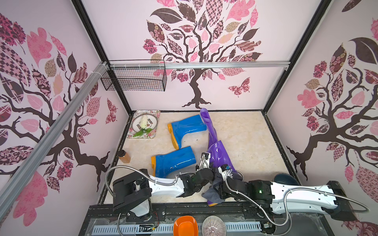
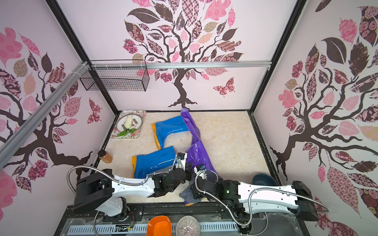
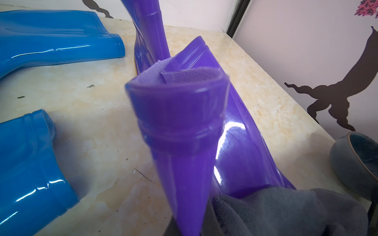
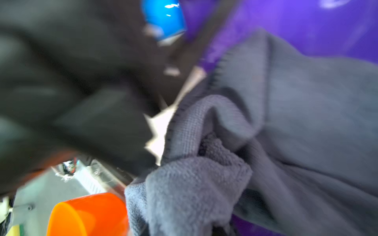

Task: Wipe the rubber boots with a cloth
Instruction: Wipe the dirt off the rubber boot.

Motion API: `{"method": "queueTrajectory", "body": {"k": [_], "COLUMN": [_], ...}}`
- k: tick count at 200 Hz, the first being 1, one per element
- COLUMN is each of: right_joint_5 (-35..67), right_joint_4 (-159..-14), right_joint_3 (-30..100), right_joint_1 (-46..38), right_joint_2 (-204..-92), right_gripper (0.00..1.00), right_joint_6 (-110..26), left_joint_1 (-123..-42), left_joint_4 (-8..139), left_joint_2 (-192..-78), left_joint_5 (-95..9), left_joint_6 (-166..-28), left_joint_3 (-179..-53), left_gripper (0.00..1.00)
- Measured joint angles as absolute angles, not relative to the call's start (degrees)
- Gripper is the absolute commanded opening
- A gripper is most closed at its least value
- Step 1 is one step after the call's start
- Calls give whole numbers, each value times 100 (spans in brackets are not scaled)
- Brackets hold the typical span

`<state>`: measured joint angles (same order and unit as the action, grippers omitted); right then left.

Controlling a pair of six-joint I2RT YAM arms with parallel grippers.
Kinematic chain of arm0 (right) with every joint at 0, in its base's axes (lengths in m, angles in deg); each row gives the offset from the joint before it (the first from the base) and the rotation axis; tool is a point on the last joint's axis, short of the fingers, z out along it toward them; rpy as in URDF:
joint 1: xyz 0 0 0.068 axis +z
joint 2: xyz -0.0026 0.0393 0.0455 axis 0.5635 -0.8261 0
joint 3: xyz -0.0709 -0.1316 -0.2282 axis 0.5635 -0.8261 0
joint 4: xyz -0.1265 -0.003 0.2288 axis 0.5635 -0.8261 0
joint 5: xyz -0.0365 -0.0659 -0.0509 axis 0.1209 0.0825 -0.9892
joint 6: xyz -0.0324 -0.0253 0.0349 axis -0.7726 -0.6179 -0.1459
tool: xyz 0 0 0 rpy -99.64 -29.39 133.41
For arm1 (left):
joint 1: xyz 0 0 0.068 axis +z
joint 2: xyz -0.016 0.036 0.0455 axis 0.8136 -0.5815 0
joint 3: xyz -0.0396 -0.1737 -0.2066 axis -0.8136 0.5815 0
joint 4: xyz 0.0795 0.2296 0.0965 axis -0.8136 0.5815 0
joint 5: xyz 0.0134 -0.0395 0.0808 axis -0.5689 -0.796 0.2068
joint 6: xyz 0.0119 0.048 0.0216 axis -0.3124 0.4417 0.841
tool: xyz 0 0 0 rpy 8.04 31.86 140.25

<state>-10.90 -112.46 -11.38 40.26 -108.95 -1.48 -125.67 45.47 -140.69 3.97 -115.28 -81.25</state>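
At the far left a floral tray (image 1: 152, 114) sits on the worktop (image 1: 245, 139), with an amber bottle (image 1: 124, 156) nearer. Two blue rubber boots (image 1: 188, 127) (image 1: 173, 161) lie on their sides left of centre. The left gripper (image 1: 209, 160) is closed on the pinched shaft of the near purple boot (image 1: 219, 155), whose sole lies at the near edge. The other purple boot (image 1: 208, 126) rises just behind it. The right gripper (image 1: 219, 185) is clamped on the grey cloth (image 1: 211, 193), bunched against that near boot. A dark bowl (image 1: 284, 178) sits at the right.
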Motion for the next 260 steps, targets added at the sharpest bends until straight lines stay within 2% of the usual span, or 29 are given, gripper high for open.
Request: {"method": "queueTrajectory", "body": {"k": [21, 49, 64, 84, 116, 163, 187, 232, 260], "right_joint_5": [-1009, -576, -244, 226, 621, 1402, 1769, 1668, 1382], "right_joint_4": [-11583, -12009, -11983, -11718, -11010, -9661, -9146, -9355, -10359], "right_joint_3": [-1427, -1438, -1438, -1392, -1024, 199, 704, 949, 383], "right_joint_1": [2861, 669, -201, -889, -1047, -1055, -1055, -1055, -1025], "right_joint_2": [-10318, -9578, -9733, -10412, -11387, -13070, -13527, -13306, -11931], "right_gripper": [0, 0, 0, 0, 0, 0, 0, 0, 0], "right_joint_6": [-192, -546, -790, -1175, -1684, -2052, -2104, -2130, -2152], "left_joint_1": [-12567, -12567, -12567, -12567, -12582, -12678, -12715, -12755, -12715], "left_joint_4": [4551, 4549, 4551, 4567, 4632, 4630, 4621, 4586, 4678], "left_joint_2": [-14069, -14072, -14078, -14080, -14080, -14157, -14212, -14231, -14179], "left_joint_5": [353, 307, 299, 286, 264, 353, 388, 504, 541], "left_joint_6": [-11545, -11572, -11585, -11587, -11574, -11500, -11462, -11423, -11425], "left_joint_3": [-8125, -8127, -8127, -8127, -8127, -8169, -8223, -8243, -8245], "left_gripper": [0, 0, 0, 0, 0, 0, 0, 0, 0]}}
